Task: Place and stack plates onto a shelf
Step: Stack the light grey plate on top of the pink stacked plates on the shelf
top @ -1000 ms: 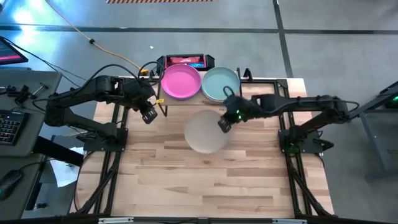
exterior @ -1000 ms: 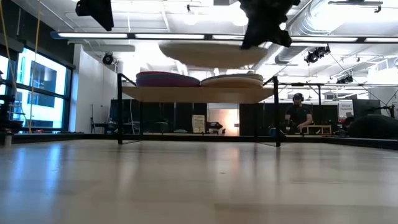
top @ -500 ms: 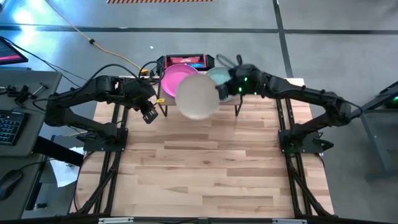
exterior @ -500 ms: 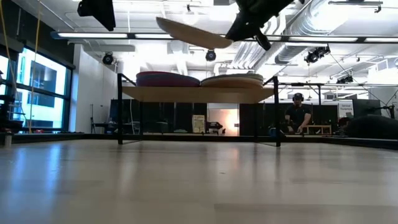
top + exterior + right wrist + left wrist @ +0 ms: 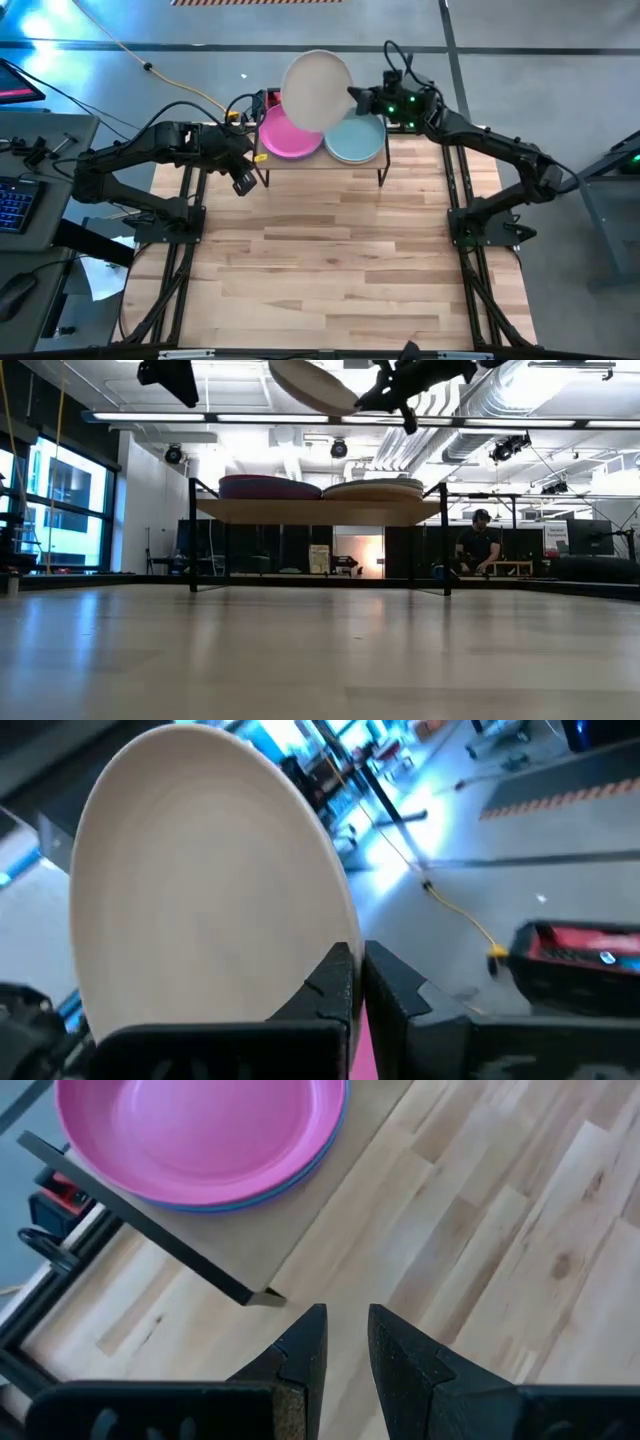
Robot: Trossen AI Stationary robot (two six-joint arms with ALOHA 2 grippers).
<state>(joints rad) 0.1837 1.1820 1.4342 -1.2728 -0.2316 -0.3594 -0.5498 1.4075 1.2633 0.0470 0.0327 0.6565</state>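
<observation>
The right pincer (image 5: 354, 95), raised above the shelf (image 5: 318, 160), clamps a tilted cream plate (image 5: 316, 90) by its rim.

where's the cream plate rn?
Cream plate is airborne, tilted, pinched at its rim by the right gripper, above the shelf's far edge, overlapping the pink plate in the high view.

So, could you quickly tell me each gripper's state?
Left gripper: open, empty, beside the shelf.
Right gripper: shut on the cream plate, above the shelf.
</observation>
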